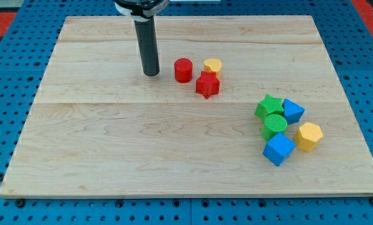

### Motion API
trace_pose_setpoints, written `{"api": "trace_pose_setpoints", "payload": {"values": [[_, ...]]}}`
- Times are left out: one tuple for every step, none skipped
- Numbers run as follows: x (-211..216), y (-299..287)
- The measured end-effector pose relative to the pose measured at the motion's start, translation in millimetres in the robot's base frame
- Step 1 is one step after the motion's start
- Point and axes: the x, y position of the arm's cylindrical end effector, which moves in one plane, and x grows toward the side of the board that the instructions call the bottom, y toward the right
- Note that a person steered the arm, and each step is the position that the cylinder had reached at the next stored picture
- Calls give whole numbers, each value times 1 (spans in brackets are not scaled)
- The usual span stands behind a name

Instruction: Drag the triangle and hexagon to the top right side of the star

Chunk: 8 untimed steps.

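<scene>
My tip (151, 74) rests on the board at the upper middle, just left of a red cylinder (183, 70) and apart from it. A blue triangle (293, 110) lies at the view's right, touching a green star (269, 106) on its left. A yellow hexagon (309, 136) lies below and right of the triangle. A red star (207, 85) sits right of and below the red cylinder, far left of the triangle and hexagon.
A yellow heart-like block (213, 65) sits just above the red star. A green cylinder (275, 125) and a blue cube (278, 149) lie below the green star, next to the hexagon. The wooden board (111, 150) lies on a blue pegboard.
</scene>
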Motion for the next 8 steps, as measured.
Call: {"api": "trace_pose_setpoints", "payload": {"values": [[2, 43], [28, 63], [92, 40], [176, 111], [235, 191], [239, 250], [196, 276], [159, 256]]}}
